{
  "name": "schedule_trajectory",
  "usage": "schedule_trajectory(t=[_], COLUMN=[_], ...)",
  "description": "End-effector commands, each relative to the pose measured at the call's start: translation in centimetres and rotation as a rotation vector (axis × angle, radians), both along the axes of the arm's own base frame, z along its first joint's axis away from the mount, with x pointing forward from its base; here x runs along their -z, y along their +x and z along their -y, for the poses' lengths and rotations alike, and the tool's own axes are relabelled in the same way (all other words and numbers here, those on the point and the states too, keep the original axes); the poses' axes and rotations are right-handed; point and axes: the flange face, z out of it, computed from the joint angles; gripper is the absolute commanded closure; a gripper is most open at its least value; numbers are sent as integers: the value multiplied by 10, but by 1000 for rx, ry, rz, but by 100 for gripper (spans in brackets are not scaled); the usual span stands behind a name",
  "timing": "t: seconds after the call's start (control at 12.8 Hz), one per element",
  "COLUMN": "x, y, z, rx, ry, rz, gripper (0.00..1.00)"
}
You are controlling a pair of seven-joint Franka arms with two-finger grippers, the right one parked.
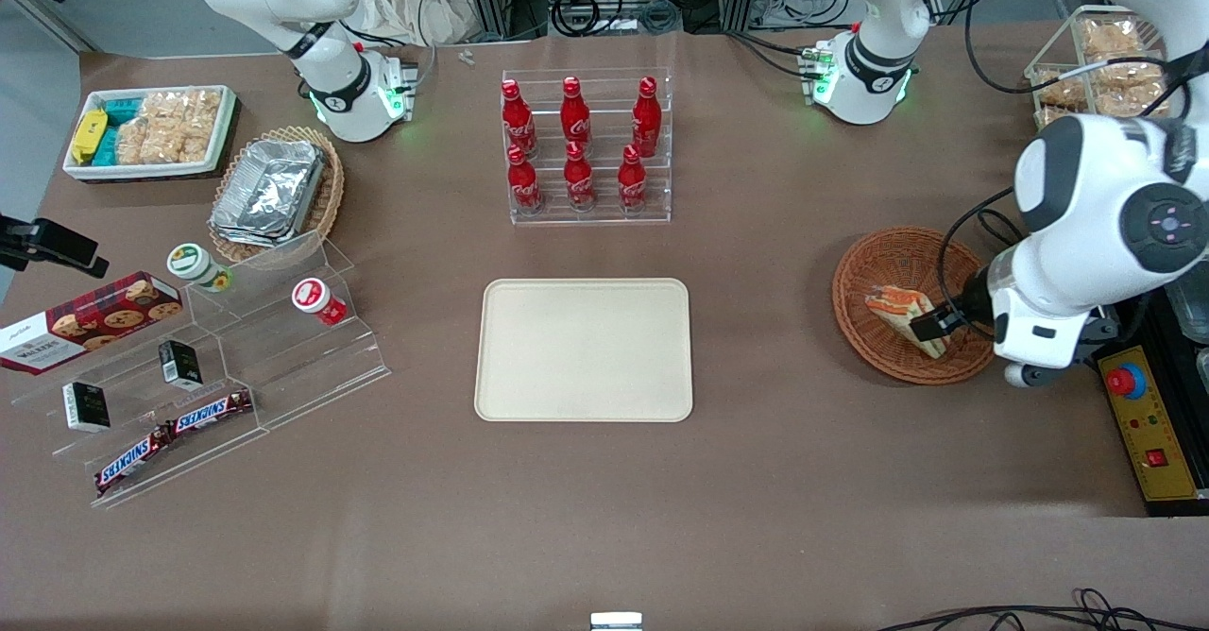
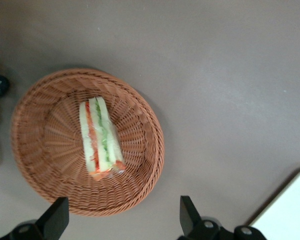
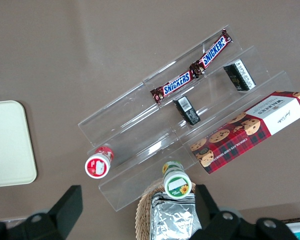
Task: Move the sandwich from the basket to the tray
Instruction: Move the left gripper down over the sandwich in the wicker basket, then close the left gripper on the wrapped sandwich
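Reddish-brown wicker forms the round basket [image 1: 902,305], which is set on the brown worktop [image 1: 604,480] toward the working arm's end. The sandwich [image 1: 905,315] is seen lying inside it, a pale wedge with orange-red and green layers, clear-wrapped, resting on the woven floor with one end close to the basket's wall. In the left wrist view the same sandwich [image 2: 101,138] is shown on its side in the basket [image 2: 140,175], the filling stripes running along its length.

The gripper [image 1: 935,321] is held above the basket, over the end of the sandwich nearer the arm. The arm is bent over the worktop's edge, with the white forearm and wrist housing carried level above the basket's rim and the hand directed in toward the basket's middle. In the wrist view the two dark fingertips [image 2: 57,217] are spread wide apart, released, with nothing held between them; the sandwich is seen apart from them, and no contact is shown.

The cream-beige tray [image 1: 584,349] is laid flat at the middle of the worktop, well apart from the basket. One rounded corner of the tray [image 2: 285,210] is caught by the wrist camera.
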Motion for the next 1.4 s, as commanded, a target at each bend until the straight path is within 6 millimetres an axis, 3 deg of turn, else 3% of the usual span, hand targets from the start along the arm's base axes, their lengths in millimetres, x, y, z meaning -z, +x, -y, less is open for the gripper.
schedule_trajectory(t=[0.0, 0.16, 0.31, 0.55, 0.78, 1.32], x=[31, 69, 91, 99, 112, 162], y=[-25, -36, -47, -48, -56, -60], z=[-4, -4, -8, -23, -25, -36], rx=[-171, -258, -288, -316, -308, -353], ry=[38, 74, 87, 97, 135, 195], rz=[68, 111, 125, 110, 94, 30], gripper=[0, 0, 0, 0, 0, 0])
